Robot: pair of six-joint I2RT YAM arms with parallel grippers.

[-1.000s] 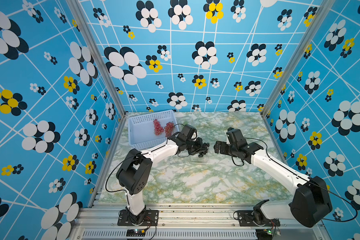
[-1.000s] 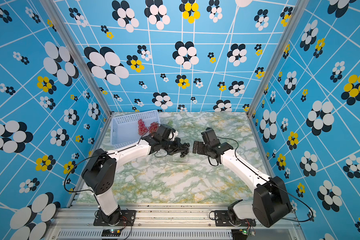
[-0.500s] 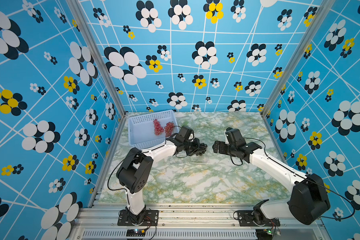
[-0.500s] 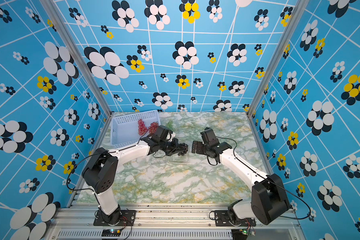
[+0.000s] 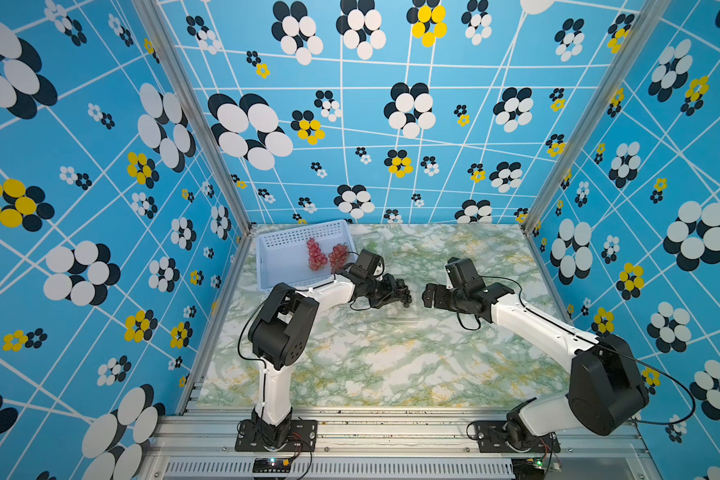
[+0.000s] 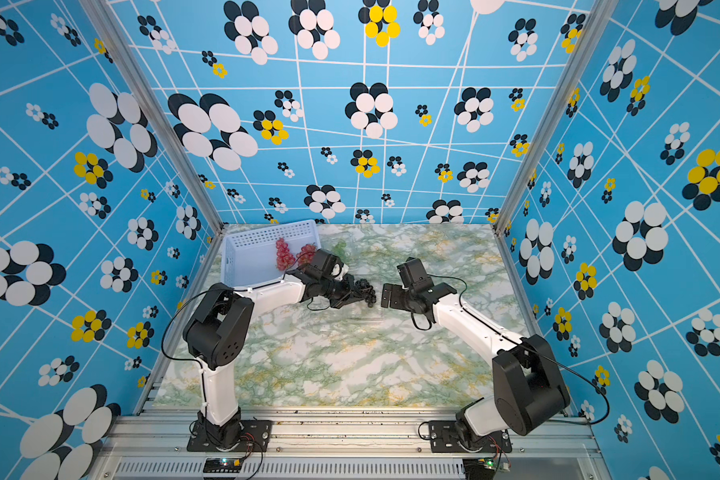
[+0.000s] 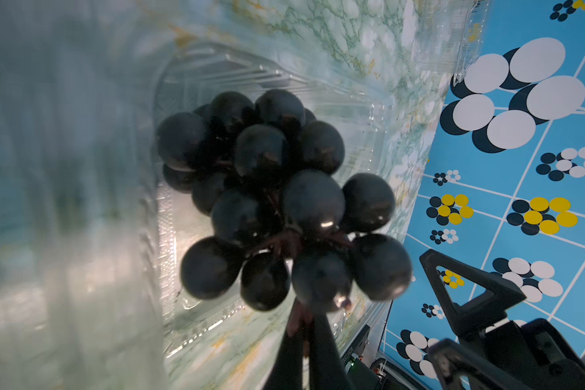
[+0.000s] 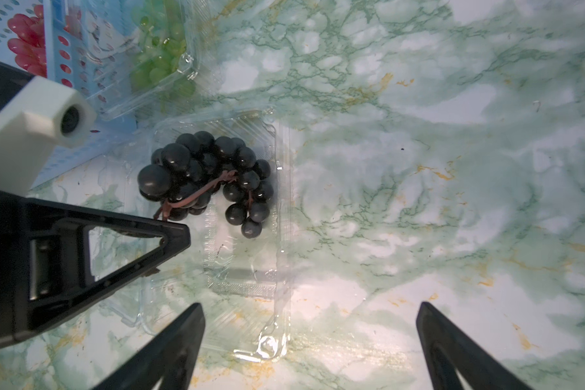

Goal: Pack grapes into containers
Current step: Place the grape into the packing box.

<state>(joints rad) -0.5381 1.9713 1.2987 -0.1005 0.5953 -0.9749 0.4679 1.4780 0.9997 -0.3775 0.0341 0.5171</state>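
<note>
Now pinching dark bunch (image 8: 203, 179) by stem with left gripper (image 7: 304, 334), low over open box (image 8: 244, 280) at table (image 5: 391, 365) centre. Holding right gripper (image 8: 311, 310) spread, empty, beside box. Risks: letting go off-centre, spilling berries over rim; nudging light unbraced box; losing thin stem early.

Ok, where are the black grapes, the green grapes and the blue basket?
black grapes (image 8: 175, 157), right wrist view, on a big berry.
green grapes (image 8: 156, 67), right wrist view, middle of the bunch.
blue basket (image 5: 281, 266), in a top view, on its bare floor.
</note>
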